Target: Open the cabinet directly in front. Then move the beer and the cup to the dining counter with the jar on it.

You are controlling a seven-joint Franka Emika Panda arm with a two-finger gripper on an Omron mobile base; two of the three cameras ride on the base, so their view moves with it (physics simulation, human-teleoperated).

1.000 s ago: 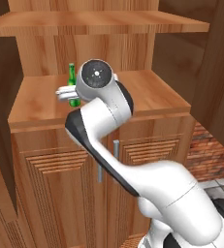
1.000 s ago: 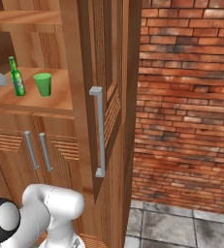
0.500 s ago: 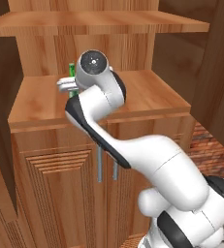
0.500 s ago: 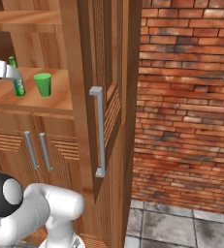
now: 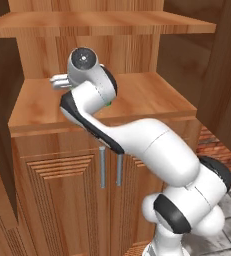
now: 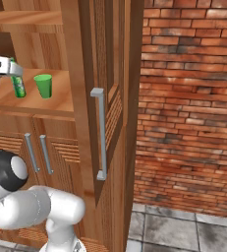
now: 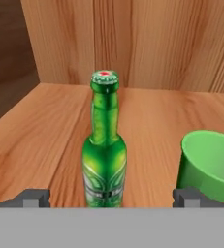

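Note:
The cabinet [image 6: 115,49] stands open, its right door swung out with a long grey bar handle [image 6: 100,133]. On its wooden shelf [image 5: 152,95] stands the beer [image 7: 104,150], a green bottle with a red-marked cap, also seen as the beer [image 6: 19,84] from the right. The plain green cup [image 7: 210,162] sits just to its right, apart from it, the same cup [image 6: 43,85] in the right base view. My gripper [image 7: 111,198] is open just short of the bottle, which stands ahead of the fingertips, neither touching it. The dining counter and jar are out of view.
Below the shelf are the lower doors with short grey handles [image 5: 103,167]. An upper shelf [image 5: 102,22] hangs close above the hand. The open door [image 6: 93,88] juts out on the right, with a red brick wall [image 6: 188,98] and tiled floor [image 6: 179,229] beyond.
The arm has reached further into the cabinet, bringing the open gripper closer to the beer. The bottle and cup have not moved.

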